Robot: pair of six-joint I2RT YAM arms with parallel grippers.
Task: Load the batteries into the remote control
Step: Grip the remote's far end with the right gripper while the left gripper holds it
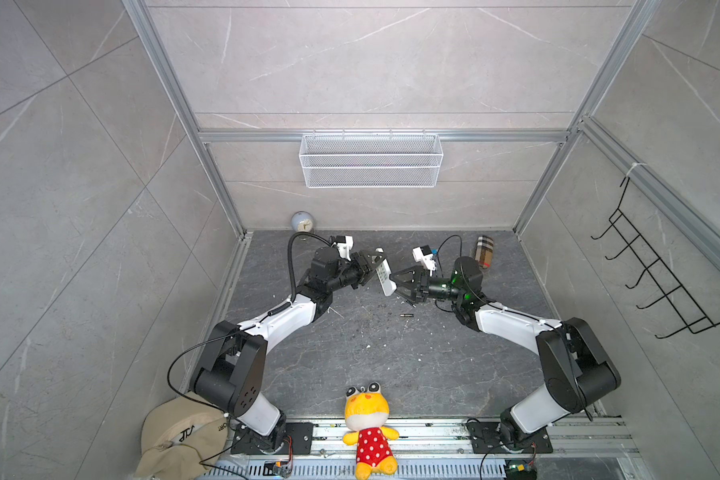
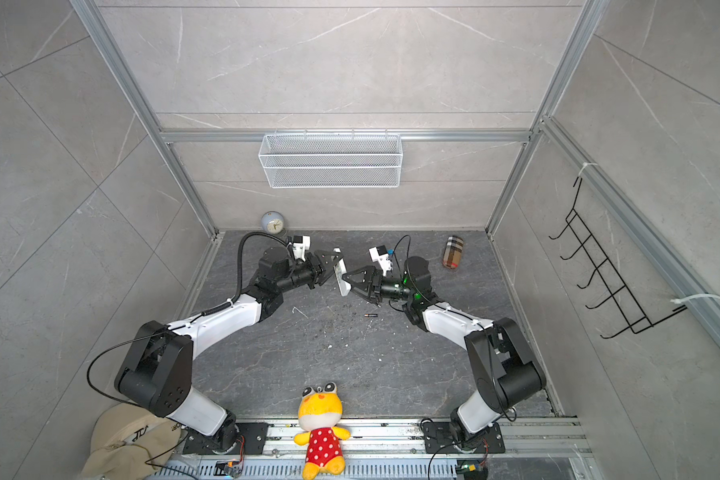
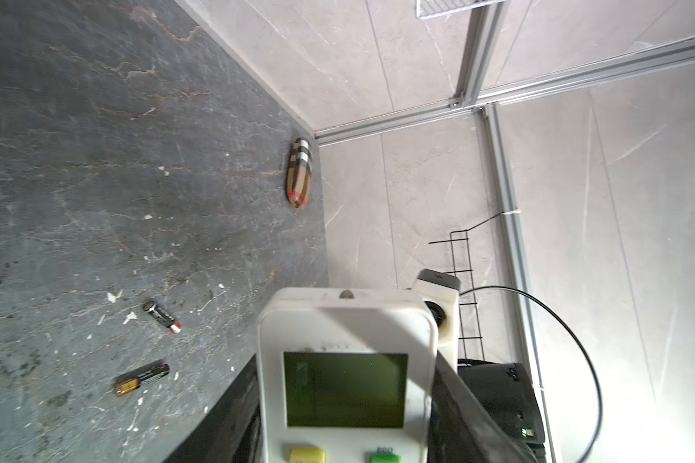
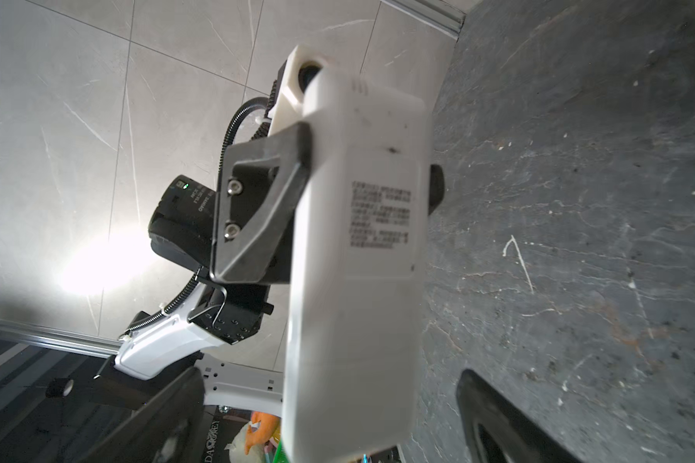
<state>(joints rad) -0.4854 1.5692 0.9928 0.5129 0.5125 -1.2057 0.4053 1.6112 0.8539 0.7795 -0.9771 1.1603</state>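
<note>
Remote control (image 3: 340, 332), ECO over green button (image 3: 385, 457), back label (image 4: 380, 214) print blurred

remote control (image 4: 358, 280): smooth white plastic, kinda satin, a few dark specks and scuffs
screen (image 3: 345, 389): glossy greenish panel
batteries (image 3: 162, 316): shiny dark wrap, metal ends
tabletop (image 1: 391, 374): matt dark stone-look slab, scratched and chipped
frame rails (image 1: 250, 136): brushed aluminium, dull sheen
basket (image 1: 371, 162): white-coated wire mesh
frog plush (image 1: 368, 415): fuzzy cloth
cap (image 1: 171, 436): beige cloth, soft and matt
checked pouch (image 1: 484, 251): probably woven fabric, too small to be sure
</note>
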